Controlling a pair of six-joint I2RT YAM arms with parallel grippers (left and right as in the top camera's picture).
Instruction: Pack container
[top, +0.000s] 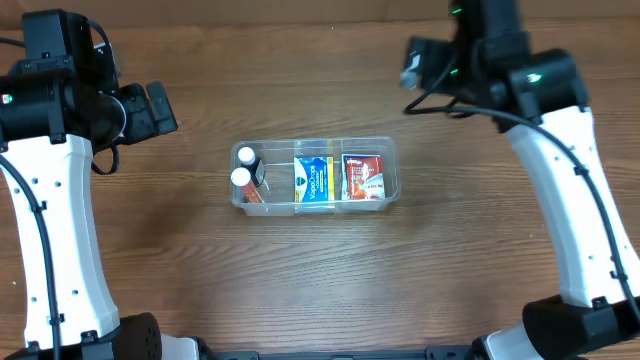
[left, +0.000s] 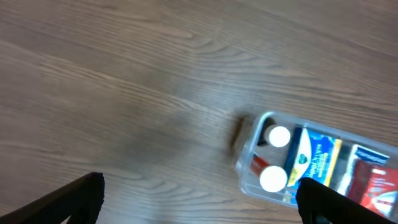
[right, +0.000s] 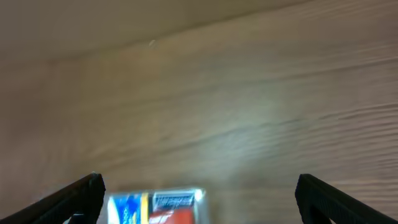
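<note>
The clear plastic container (top: 388, 150) sits at the table's middle. It holds two white-capped bottles (top: 243, 168) at its left end, a blue and yellow box (top: 312, 181) in the middle and a red and white box (top: 364, 176) at the right. My left gripper (top: 160, 108) is open and empty, raised to the left of the container. My right gripper (top: 412, 62) is open and empty, raised behind the container's right end. The container shows at the lower right of the left wrist view (left: 252, 149) and at the bottom of the right wrist view (right: 200, 198).
The wooden table (top: 320, 270) surrounds the container on all sides. Both arm bases stand at the front corners.
</note>
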